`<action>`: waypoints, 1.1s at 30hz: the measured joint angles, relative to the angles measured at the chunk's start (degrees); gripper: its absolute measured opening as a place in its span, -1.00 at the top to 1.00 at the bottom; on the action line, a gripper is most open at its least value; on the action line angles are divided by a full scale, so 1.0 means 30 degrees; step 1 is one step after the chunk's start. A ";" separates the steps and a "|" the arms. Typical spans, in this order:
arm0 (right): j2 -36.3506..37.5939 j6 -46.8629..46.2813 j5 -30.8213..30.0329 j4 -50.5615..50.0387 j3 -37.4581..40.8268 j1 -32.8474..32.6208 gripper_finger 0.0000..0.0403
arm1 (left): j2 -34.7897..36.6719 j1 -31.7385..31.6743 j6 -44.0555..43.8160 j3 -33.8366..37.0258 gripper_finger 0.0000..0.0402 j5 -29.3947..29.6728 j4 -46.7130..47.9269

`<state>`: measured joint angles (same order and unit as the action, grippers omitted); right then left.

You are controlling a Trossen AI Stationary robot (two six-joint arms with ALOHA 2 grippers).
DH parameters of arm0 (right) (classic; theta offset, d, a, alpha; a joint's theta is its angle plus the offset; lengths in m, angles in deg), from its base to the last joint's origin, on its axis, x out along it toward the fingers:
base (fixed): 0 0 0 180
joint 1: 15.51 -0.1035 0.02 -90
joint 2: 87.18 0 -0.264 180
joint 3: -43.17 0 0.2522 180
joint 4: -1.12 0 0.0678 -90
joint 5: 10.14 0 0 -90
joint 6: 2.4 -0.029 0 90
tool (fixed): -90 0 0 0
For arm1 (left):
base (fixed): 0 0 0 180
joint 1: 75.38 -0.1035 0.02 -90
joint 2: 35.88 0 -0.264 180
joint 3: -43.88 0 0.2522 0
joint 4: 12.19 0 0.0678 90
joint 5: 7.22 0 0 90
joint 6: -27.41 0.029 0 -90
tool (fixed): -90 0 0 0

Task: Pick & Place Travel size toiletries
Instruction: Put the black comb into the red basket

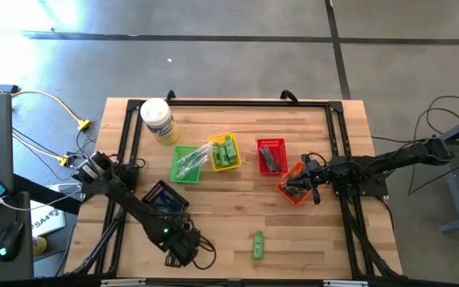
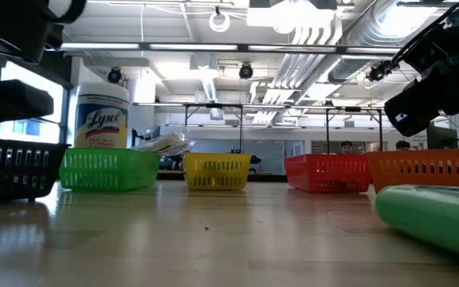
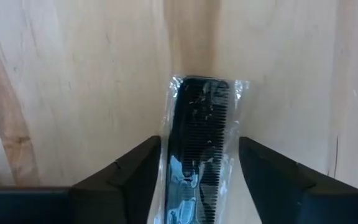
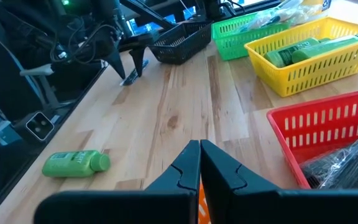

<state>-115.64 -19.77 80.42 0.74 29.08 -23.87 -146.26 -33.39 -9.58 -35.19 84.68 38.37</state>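
Note:
A black comb [image 3: 201, 112] in a clear wrap lies flat on the wooden table near its front edge. My left gripper [image 3: 199, 149] points down over it, open, one finger at each long side of the comb. In the high view this gripper [image 1: 180, 253] is at the front left. A bright green bottle [image 1: 257, 245] lies on its side to the right of it. My right gripper [image 4: 199, 163] is shut and holds nothing, hovering over the orange basket [image 1: 293, 190]. My left gripper comes from above, its fingers [image 3: 135, 174] lying along the two long edges of the wrapped comb [image 3: 166, 155], which rests flat on the table. I cannot tell whether the fingers touch the wrap.
A black basket [image 1: 164, 199] stands just behind the left gripper. Further back stand a green basket [image 1: 188, 163], a yellow basket [image 1: 224, 151] with green bottles, a red basket [image 1: 271, 155] with dark wrapped items, and a white jar [image 1: 158, 119]. Bare wood lies between the comb and the baskets.

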 joint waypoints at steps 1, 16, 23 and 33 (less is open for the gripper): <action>0.0000 0.0128 0.0007 -0.0007 0.0000 -0.0007 0.98 | 0.0000 -0.0002 -0.0203 0.0010 -0.03 -0.0001 -0.0067; 0.0002 0.0233 0.0015 0.0000 0.0005 -0.0007 0.98 | -0.0050 0.0005 -0.2257 -0.0052 0.64 0.0625 -0.1266; 0.0005 0.0233 0.0015 0.0029 0.0005 -0.0007 0.98 | -0.0138 0.0035 -0.1409 -0.0954 0.89 0.0708 -0.0947; 0.0005 -0.0114 0.0022 0.0029 0.0000 -0.0005 0.98 | -0.0330 0.0704 0.1229 -0.3892 1.00 0.3047 0.2383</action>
<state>-115.63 -20.11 80.49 0.83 29.08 -23.89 -147.25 -31.28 -5.89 -46.86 93.82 45.52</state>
